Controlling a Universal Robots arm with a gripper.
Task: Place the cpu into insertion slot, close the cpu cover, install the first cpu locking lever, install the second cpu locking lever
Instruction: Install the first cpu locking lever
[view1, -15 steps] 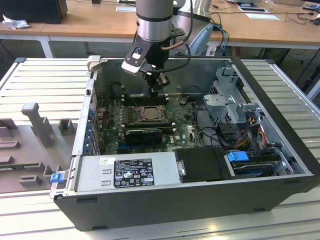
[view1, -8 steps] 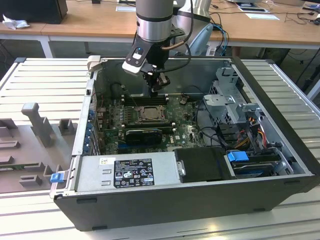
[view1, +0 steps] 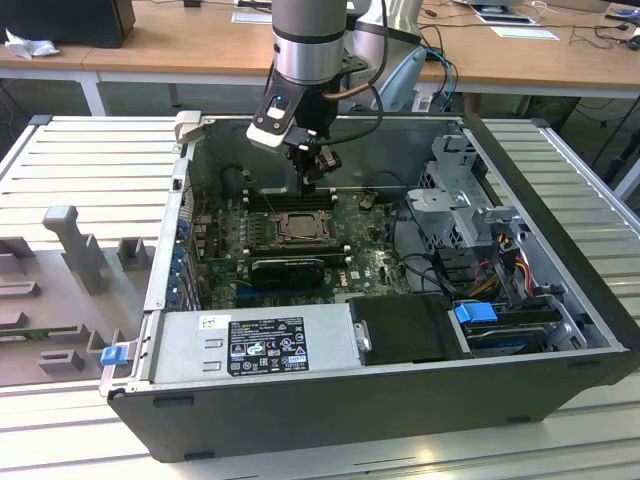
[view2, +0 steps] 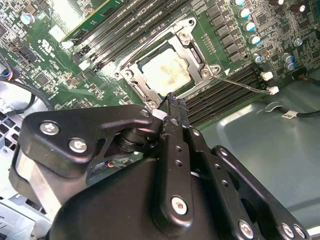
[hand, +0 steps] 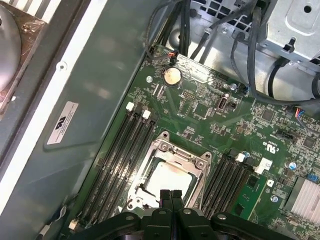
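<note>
exterior view: the black end effector (view1: 318, 168) is hovering inside the open dark computer case (view1: 560, 300) on the slatted grey table (view1: 100, 150), just above the square silver-rimmed insertion slot (view1: 297, 228).

second wrist view: the pale silver-grey square cpu (view2: 167, 70) is sitting in the insertion slot, with the thin silver windowed cpu cover (view2: 199, 59) lying flat around it and a thin wire lever (view2: 242, 85) sticking out past it.

first wrist view: the fingers (hand: 164, 197) are pressing together, gripping nothing, right by the cover's edge.

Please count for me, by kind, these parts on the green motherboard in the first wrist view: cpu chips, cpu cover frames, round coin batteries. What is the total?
Pale silver-grey square cpu chip: 1
Thin silver metal cpu cover frame: 1
Round silver coin battery: 1
Total: 3
</note>
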